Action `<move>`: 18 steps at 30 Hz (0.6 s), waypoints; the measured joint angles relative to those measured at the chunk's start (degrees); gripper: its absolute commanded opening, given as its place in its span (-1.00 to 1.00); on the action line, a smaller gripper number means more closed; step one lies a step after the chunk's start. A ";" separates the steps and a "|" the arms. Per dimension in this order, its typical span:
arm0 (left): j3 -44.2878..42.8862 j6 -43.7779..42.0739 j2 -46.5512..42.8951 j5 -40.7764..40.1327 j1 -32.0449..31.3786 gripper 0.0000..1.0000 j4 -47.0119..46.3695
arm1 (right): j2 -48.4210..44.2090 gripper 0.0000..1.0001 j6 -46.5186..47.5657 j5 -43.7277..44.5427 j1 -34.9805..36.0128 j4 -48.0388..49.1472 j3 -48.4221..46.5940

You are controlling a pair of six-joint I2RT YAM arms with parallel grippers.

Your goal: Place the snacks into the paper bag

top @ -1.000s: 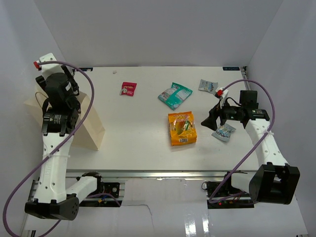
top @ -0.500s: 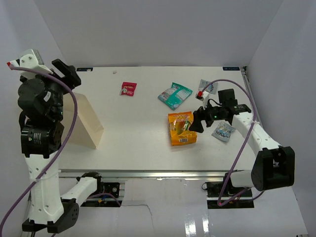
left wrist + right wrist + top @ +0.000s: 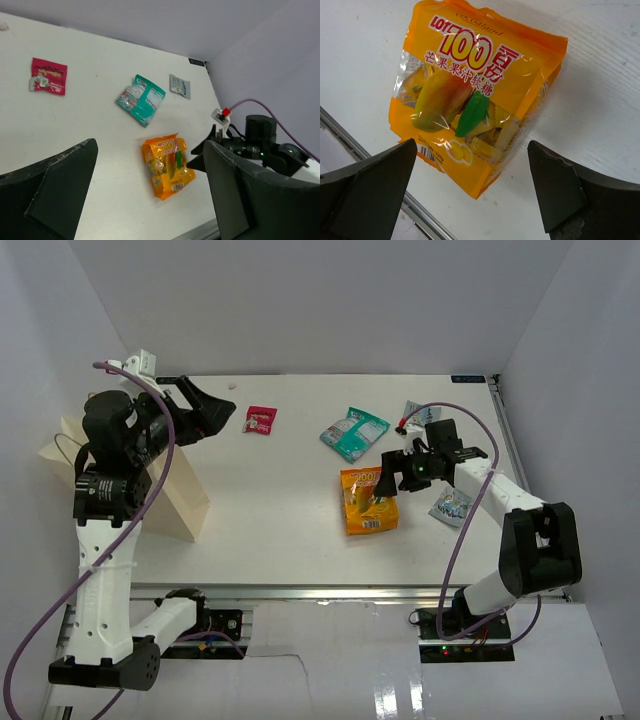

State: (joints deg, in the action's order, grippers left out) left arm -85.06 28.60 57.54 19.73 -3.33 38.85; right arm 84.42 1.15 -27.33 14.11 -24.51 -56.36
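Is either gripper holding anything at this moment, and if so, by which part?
Nothing is held. The right gripper hangs open over the orange packet, with its fingers spread to either side. The left gripper is open and empty.

Right jaws are held wide over the orange packet (image 3: pixel 369 499) on the desk (image 3: pixel 280 490). The paper bag (image 3: pixel 188 502) is seen standing at far left.

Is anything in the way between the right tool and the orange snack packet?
Nothing visible does. The open right tool hangs directly over the orange mango candy packet, with no other packet between them.
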 measured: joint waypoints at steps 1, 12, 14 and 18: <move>0.52 0.50 0.15 1.07 0.00 0.94 0.22 | 1.01 0.84 -0.68 -0.35 0.11 0.68 0.00; 0.83 2.82 -1.46 5.79 0.00 0.94 -0.72 | 9.68 -0.09 -2.40 -1.16 0.24 5.11 0.00; 0.48 2.97 -1.29 6.16 0.00 0.94 -0.68 | 10.08 -0.24 -2.60 -1.79 0.26 5.57 -0.13; -3.74 2.97 0.70 6.69 0.00 0.94 0.11 | 10.14 -0.76 -2.99 -4.44 0.26 6.34 -0.76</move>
State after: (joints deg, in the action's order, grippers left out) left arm -88.79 31.57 58.24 26.41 -3.33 38.96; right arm 94.56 -1.85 -31.77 14.37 -18.17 -57.12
